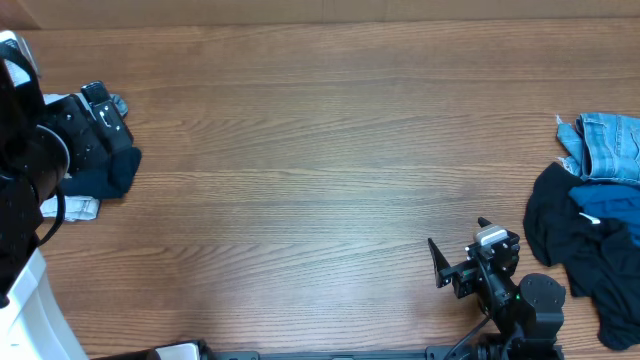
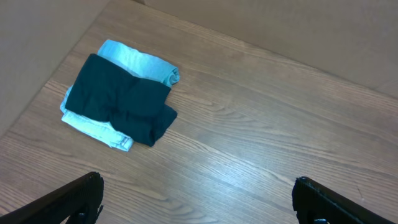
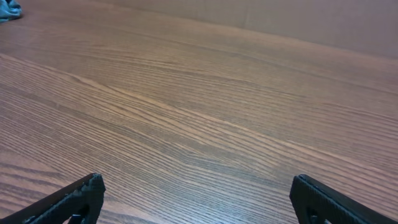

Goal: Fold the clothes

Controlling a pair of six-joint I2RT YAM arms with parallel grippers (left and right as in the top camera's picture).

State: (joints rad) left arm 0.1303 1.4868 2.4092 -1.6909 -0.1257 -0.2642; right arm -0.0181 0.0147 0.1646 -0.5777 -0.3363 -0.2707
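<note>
A folded stack lies at the table's left edge, a dark navy garment (image 2: 121, 102) on top of a light-blue denim one (image 2: 140, 62). In the overhead view the navy piece (image 1: 112, 170) is partly hidden under my left arm. My left gripper (image 2: 199, 199) is open and empty, raised and apart from the stack; it also shows in the overhead view (image 1: 100, 118). Unfolded clothes are heaped at the right edge: light-blue denim (image 1: 610, 145) and a dark navy garment (image 1: 575, 245). My right gripper (image 1: 460, 248) is open and empty, left of that heap, over bare wood (image 3: 196, 199).
The wooden table (image 1: 320, 170) runs between the two lots of clothes. A cardboard-coloured wall (image 2: 280, 31) stands along the far side. The right arm's base (image 1: 520, 310) sits at the front edge. A scrap of blue cloth (image 3: 9, 9) shows far off in the right wrist view.
</note>
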